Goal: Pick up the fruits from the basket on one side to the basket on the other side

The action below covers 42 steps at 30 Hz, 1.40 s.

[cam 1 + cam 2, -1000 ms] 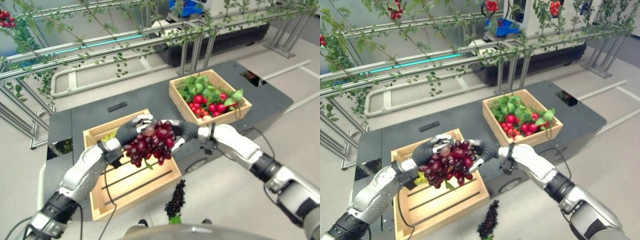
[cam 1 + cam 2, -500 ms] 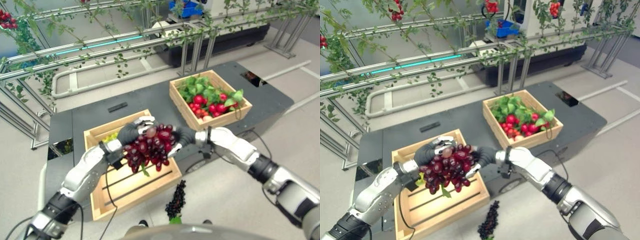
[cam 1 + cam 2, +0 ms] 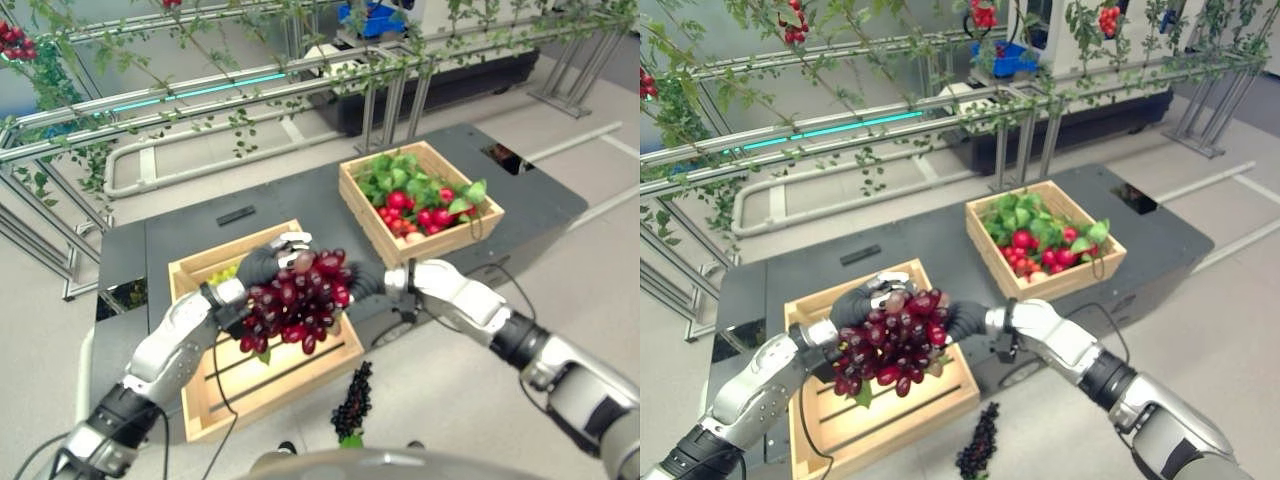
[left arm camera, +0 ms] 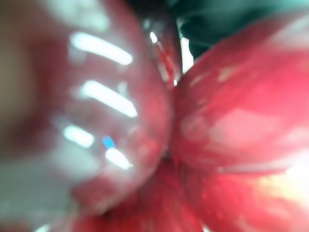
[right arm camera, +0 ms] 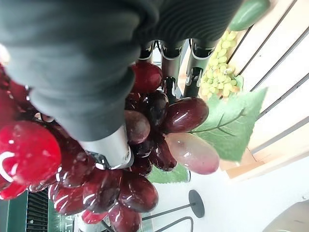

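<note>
Red grape bunch (image 3: 292, 303) hung above near crate (image 3: 262, 375), gripped from both sides: left robot hand (image 3: 262, 262) curled over its top-left, right robot hand (image 3: 362, 280) w/ fingers closed into the bunch from the right. Small green grape cluster (image 3: 225, 273) lay in crate's far corner. Far crate (image 3: 470, 230) w/ red fruit & green leaves sat well apart on the dark bench (image 3: 300, 200). Dark grape bunch (image 3: 351, 399) lay on floor (image 3: 450, 400) by bench edge.
</note>
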### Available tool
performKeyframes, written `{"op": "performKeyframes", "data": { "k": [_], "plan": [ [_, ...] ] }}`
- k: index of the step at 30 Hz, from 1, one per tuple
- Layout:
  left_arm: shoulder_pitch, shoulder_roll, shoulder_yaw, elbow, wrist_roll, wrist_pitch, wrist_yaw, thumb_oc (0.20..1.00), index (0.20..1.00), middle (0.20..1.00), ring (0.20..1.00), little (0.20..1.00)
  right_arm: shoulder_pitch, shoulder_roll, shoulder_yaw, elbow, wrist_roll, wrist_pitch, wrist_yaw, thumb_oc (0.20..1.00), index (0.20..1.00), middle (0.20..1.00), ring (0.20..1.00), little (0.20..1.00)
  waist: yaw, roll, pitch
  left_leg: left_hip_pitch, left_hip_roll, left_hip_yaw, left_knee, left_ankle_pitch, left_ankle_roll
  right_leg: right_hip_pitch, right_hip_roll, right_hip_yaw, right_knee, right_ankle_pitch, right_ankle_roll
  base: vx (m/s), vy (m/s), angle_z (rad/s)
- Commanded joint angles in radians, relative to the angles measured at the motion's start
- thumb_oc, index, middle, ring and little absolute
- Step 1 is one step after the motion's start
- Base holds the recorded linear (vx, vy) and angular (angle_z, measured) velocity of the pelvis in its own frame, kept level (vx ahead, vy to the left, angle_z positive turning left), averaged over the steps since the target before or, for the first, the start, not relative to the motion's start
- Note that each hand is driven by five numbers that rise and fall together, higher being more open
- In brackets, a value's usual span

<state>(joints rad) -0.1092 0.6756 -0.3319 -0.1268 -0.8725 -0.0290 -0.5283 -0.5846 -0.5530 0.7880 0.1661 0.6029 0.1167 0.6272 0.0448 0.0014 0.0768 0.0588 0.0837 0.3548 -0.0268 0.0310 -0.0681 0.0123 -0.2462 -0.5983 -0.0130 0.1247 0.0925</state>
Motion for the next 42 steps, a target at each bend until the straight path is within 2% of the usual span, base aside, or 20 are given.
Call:
{"op": "performKeyframes", "data": {
  "k": [1, 15, 27, 28, 42],
  "plan": [
    [-0.129, -0.031, -0.051, -0.085, 0.014, -0.054, -0.019, 0.2, 0.2, 0.2, 0.2, 0.2, -0.073, 0.099, 0.033, -0.045, 0.075, -0.036, 0.036, 0.2, 0.2, 0.2, 0.2, 0.2, 0.024, -0.018, -0.017, -0.024, -0.014, -0.014, 0.003, -0.013, -0.011, 0.023, -0.021, -0.034, 0.05, -0.037, 0.068, 0.0, 0.0, 0.0],
    [-0.124, -0.034, -0.043, -0.077, 0.021, -0.059, -0.016, 0.2, 0.2, 0.2, 0.2, 0.2, -0.048, 0.102, 0.021, -0.035, 0.092, -0.029, 0.037, 0.2, 0.2, 0.2, 0.2, 0.2, 0.027, -0.017, -0.018, -0.024, -0.015, -0.016, 0.001, -0.011, -0.01, 0.026, -0.022, -0.038, 0.046, -0.032, 0.07, 0.0, 0.0, 0.0],
    [-0.095, -0.03, -0.018, -0.087, 0.015, -0.054, -0.022, 0.2, 0.2, 0.2, 0.2, 0.2, -0.002, 0.063, -0.035, -0.019, 0.108, -0.044, 0.021, 0.2, 0.2, 0.2, 0.2, 0.2, 0.025, -0.017, -0.018, -0.026, -0.017, -0.015, 0.0, -0.01, -0.01, 0.026, -0.024, -0.041, 0.048, -0.031, 0.071, 0.0, 0.0, 0.0],
    [-0.093, -0.028, -0.014, -0.086, 0.014, -0.055, -0.02, 0.2, 0.2, 0.2, 0.2, 0.2, 0.004, 0.055, -0.044, -0.02, 0.112, -0.046, 0.021, 1.0, 1.0, 1.0, 1.0, 1.0, 0.024, -0.017, -0.018, -0.025, -0.017, -0.016, 0.0, -0.01, -0.01, 0.026, -0.024, -0.042, 0.048, -0.032, 0.071, 0.0, 0.0, 0.0],
    [-0.071, -0.018, 0.007, -0.081, 0.019, -0.063, -0.023, 0.2, 0.2, 0.2, 0.2, 0.2, 0.042, 0.011, -0.089, 0.002, 0.151, -0.039, 0.022, 1.0, 1.0, 1.0, 1.0, 1.0, 0.022, -0.019, -0.019, -0.024, -0.015, -0.014, 0.001, -0.009, -0.01, 0.027, -0.024, -0.044, 0.047, -0.03, 0.072, 0.0, 0.0, 0.0]
  ]
}}
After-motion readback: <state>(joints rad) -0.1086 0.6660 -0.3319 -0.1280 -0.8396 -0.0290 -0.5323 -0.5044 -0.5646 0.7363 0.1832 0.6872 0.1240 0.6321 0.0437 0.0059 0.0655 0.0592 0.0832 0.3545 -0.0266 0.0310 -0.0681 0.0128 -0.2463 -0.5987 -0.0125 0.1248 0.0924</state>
